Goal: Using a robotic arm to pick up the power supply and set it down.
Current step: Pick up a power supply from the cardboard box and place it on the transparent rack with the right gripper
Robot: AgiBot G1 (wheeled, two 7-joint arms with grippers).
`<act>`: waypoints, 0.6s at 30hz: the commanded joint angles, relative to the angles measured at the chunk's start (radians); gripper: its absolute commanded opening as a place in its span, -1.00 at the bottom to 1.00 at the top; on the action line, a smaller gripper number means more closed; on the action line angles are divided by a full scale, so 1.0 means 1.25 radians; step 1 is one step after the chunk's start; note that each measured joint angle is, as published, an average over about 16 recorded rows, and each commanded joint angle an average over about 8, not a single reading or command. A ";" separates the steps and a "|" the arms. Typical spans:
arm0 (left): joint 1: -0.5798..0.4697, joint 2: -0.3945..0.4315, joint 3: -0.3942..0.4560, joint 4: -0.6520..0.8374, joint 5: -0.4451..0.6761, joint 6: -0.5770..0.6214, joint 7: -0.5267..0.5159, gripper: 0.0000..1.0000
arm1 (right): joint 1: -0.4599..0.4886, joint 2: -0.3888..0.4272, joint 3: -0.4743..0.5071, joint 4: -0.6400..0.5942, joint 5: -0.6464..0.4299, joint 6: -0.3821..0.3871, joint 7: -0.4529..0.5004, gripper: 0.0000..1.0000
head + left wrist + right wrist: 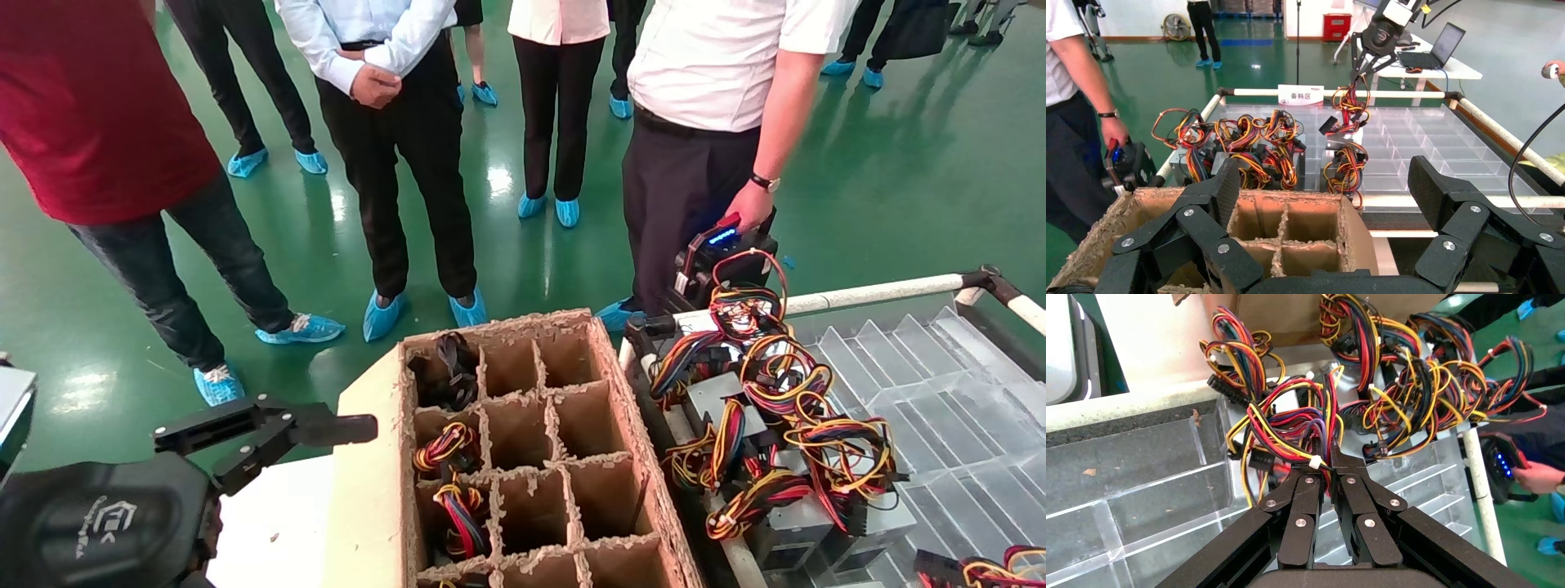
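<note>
My right gripper [1331,462] is shut on the red, yellow and black cable bundle [1291,429] of a power supply. From the left wrist view, that robotic arm [1379,33] reaches down from above. Its gripper [1359,64] holds the power supply [1344,139] by its cables, hanging just over the clear tray [1413,138], to the side of the pile. My left gripper [270,429] is open and empty, low beside the cardboard box [523,322]. In its own view the left gripper [1327,190] frames the box's cells.
Several more power supplies [776,408] with tangled cables lie at the clear divided tray's [964,408] near side. Some cardboard box cells hold cable bundles [445,445]. Several people stand beyond; one [703,98] holds a black device [723,245] at the tray's white rail [874,292].
</note>
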 commanded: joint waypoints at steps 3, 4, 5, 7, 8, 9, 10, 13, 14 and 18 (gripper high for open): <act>0.000 0.000 0.000 0.000 0.000 0.000 0.000 1.00 | -0.005 0.002 -0.007 -0.011 -0.002 0.000 -0.004 -1.00; 0.000 0.000 0.000 0.000 0.000 0.000 0.000 1.00 | -0.006 0.003 -0.009 -0.013 -0.002 0.000 -0.007 -1.00; 0.000 0.000 0.000 0.000 0.000 0.000 0.000 1.00 | -0.008 0.003 -0.011 -0.016 -0.001 0.000 -0.009 -1.00; 0.000 0.000 0.000 0.000 0.000 0.000 0.000 1.00 | -0.011 0.005 -0.015 -0.021 0.003 0.000 -0.015 -1.00; 0.000 0.000 0.000 0.000 0.000 0.000 0.000 1.00 | -0.013 0.006 -0.016 -0.023 0.006 0.000 -0.017 -1.00; 0.000 0.000 0.000 0.000 0.000 0.000 0.000 1.00 | -0.014 0.008 -0.018 -0.026 0.009 0.000 -0.020 -1.00; 0.000 0.000 0.000 0.000 0.000 0.000 0.000 1.00 | -0.015 0.010 -0.019 -0.029 0.013 -0.001 -0.023 -1.00; 0.000 0.000 0.000 0.000 0.000 0.000 0.000 1.00 | -0.020 0.018 -0.022 -0.039 0.025 -0.001 -0.033 -1.00; 0.000 0.000 0.000 0.000 0.000 0.000 0.000 1.00 | -0.022 0.021 -0.023 -0.043 0.029 -0.001 -0.036 -1.00; 0.000 0.000 0.001 0.000 0.000 0.000 0.000 1.00 | -0.033 0.027 -0.030 -0.064 0.040 0.001 -0.052 -1.00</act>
